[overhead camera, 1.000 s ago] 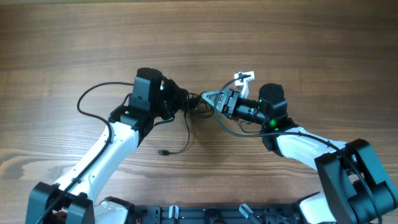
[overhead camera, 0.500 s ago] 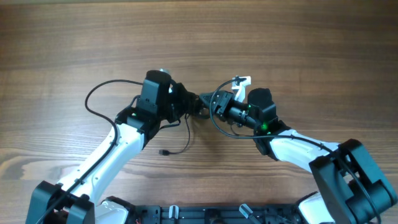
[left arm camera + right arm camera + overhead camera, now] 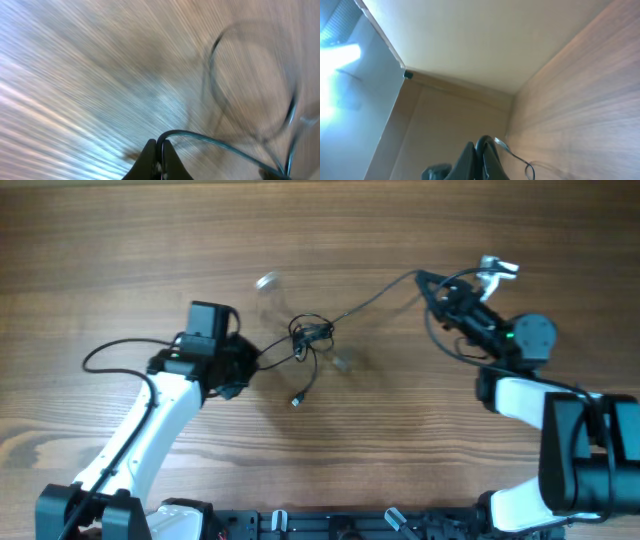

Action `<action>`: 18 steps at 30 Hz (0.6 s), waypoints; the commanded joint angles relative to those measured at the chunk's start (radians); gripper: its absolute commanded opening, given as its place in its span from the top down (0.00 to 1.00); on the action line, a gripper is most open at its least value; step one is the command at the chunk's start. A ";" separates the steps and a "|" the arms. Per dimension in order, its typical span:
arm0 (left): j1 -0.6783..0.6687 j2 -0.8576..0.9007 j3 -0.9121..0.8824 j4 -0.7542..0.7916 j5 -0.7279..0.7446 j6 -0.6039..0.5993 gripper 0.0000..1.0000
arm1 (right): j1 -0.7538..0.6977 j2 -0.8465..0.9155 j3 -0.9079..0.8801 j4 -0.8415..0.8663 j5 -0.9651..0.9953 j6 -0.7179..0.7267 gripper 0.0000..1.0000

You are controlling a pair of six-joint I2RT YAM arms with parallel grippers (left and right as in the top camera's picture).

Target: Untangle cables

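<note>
Cables (image 3: 311, 333): a knotted cluster hangs above the table (image 3: 120, 240) between the arms, nearer the left gripper (image 3: 250, 360). That gripper is clenched on a strand just beside the cluster. The right gripper (image 3: 430, 281), well apart, is clamped on a strand stretched straight toward it. The line runs from low left to high right. A loose plug end (image 3: 297, 402) trails below. Judgement: further separation must follow this line.

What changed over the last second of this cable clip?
The left tool drew back left and the right tool swung right and away, stretching the cables between them. The left stayed shut on a strand and the right closed on one; the middle is still knotted.
</note>
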 commanded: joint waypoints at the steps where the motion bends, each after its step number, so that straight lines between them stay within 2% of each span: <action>1: 0.112 -0.005 -0.014 -0.058 -0.126 0.023 0.96 | -0.122 -0.001 0.012 0.003 -0.118 0.018 0.96; 4: 0.160 -0.005 -0.014 -0.052 -0.124 0.022 0.96 | -0.140 -0.001 0.011 -0.086 -0.125 -0.039 0.96; 7: 0.193 -0.005 -0.014 -0.056 -0.126 0.040 0.96 | -0.143 -0.001 0.011 -0.261 -0.071 -0.143 0.96; 8: 0.203 -0.005 -0.014 -0.056 -0.128 0.048 0.96 | -0.143 -0.001 0.011 -0.340 -0.044 -0.175 0.87; 9: 0.212 -0.005 -0.014 -0.055 -0.123 0.048 0.96 | -0.143 -0.001 0.011 -0.419 -0.024 -0.195 0.67; 10: 0.219 -0.005 -0.014 -0.054 -0.102 0.048 0.93 | -0.142 -0.001 0.011 -0.512 -0.018 -0.236 0.36; 12: 0.219 -0.005 -0.014 -0.041 -0.012 0.044 0.77 | -0.140 -0.001 0.011 -0.661 -0.032 -0.335 0.00; 13: 0.216 -0.005 -0.014 -0.032 0.027 0.045 0.74 | -0.137 -0.001 0.011 -0.723 -0.039 -0.384 0.00; 14: 0.211 -0.005 -0.014 -0.024 0.057 0.044 0.66 | -0.131 -0.001 0.011 -0.771 -0.041 -0.438 0.00; 17: 0.176 -0.005 -0.014 0.015 0.166 0.050 0.30 | -0.085 -0.001 0.011 -0.850 -0.040 -0.544 0.00; 18: 0.154 -0.005 -0.014 0.045 0.230 0.093 0.17 | -0.059 -0.001 0.011 -0.855 -0.039 -0.559 0.00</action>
